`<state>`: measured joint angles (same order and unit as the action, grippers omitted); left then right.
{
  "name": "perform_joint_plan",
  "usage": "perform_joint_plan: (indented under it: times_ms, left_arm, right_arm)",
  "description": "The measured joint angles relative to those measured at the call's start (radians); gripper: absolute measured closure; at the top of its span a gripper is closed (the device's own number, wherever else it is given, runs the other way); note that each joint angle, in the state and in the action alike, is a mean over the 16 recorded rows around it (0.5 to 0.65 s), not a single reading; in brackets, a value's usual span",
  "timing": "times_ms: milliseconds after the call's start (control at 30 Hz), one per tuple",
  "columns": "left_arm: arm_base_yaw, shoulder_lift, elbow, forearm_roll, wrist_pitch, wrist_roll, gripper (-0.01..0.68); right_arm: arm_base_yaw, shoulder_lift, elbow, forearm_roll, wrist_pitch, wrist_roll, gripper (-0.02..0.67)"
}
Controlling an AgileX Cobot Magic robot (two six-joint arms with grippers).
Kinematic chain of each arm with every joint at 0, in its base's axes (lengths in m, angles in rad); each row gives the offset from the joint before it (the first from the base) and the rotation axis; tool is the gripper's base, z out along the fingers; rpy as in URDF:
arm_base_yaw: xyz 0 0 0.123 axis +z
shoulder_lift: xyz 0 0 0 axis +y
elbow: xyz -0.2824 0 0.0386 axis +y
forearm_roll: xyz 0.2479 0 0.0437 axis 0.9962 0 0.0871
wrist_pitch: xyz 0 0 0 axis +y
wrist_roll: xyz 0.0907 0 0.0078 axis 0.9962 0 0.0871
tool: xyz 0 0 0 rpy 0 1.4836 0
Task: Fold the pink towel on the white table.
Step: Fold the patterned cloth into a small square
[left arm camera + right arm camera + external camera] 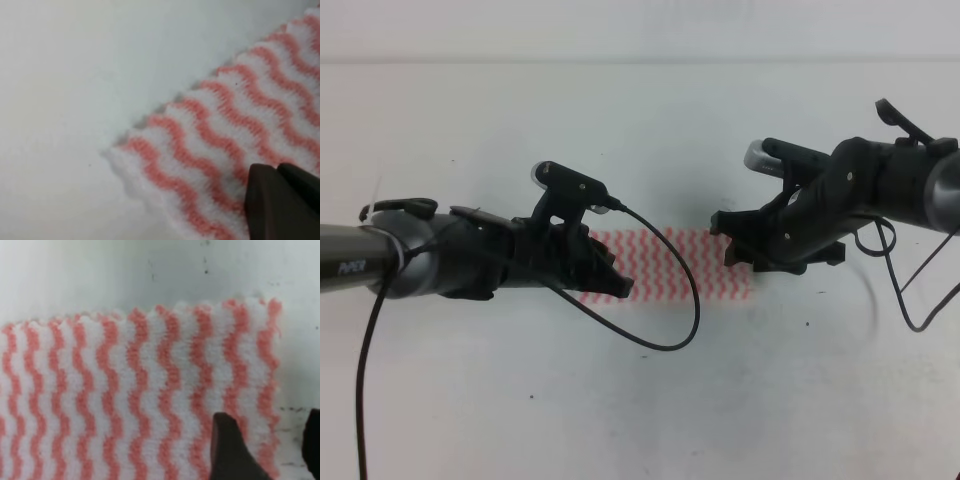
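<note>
The pink towel [670, 262] lies flat as a strip on the white table [640, 400], between the two arms. My left gripper [618, 283] is over the towel's left end. In the left wrist view its dark fingers [280, 200] sit close together on the striped cloth [225, 125], near a corner; whether any cloth is pinched does not show. My right gripper [735, 250] is over the towel's right end. In the right wrist view it [268, 416] stands open, with the towel's [125, 390] right edge between its two fingers.
A black cable [675, 320] loops from the left wrist camera across the towel's front edge. Another cable [910, 290] hangs from the right arm. Small dark specks dot the tabletop [205, 260].
</note>
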<state>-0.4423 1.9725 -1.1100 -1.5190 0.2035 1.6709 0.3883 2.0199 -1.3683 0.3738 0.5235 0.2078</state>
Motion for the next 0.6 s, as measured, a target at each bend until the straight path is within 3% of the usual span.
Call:
perform_joint_plan:
  times_ms: [600]
  left_arm:
    - [0.0, 0.0, 0.0, 0.0, 0.019, 0.0, 0.678]
  right_arm:
    - [0.0, 0.007, -0.002, 0.082, 0.014, -0.085, 0.45]
